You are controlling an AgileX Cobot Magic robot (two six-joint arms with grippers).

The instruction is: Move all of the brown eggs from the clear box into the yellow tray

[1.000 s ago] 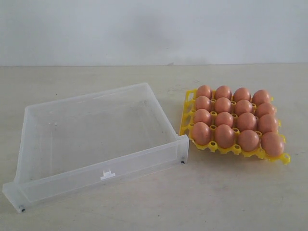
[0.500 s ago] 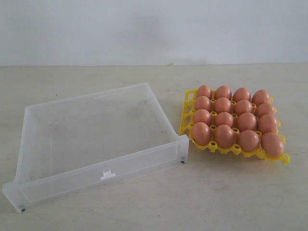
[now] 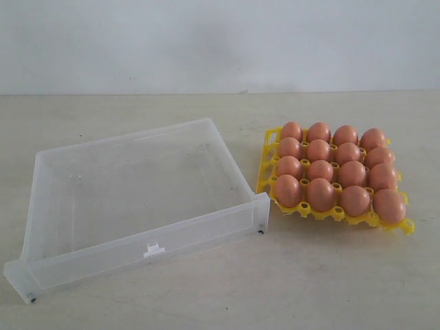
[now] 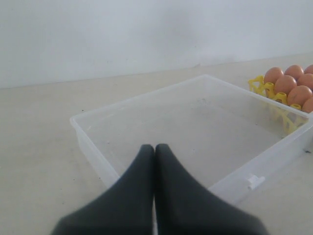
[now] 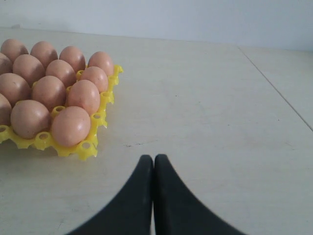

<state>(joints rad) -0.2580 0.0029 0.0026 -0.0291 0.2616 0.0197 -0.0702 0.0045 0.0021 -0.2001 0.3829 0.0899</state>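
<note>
Fingers of both arms closed, black tips pressed together, gripping nothing; shown by wrist views only. The left fingers (image 4: 139, 186) point at box (image 4: 90, 147), empty, white tab (image 4: 255, 181) on one wall. The right fingers (image 5: 168, 191) over table (image 5: 220, 107), tray (image 5: 87, 146) near. Exterior view alone gives full count: sixteen eggs (image 3: 320, 170) in tray, four by four, tray just beside box, to its right. Left wrist view catches only a tray corner.

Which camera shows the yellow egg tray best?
The exterior view: the whole yellow tray shows, its left cups empty. The right wrist view cuts off one side; the left wrist view catches only a corner beyond the clear box.
</note>
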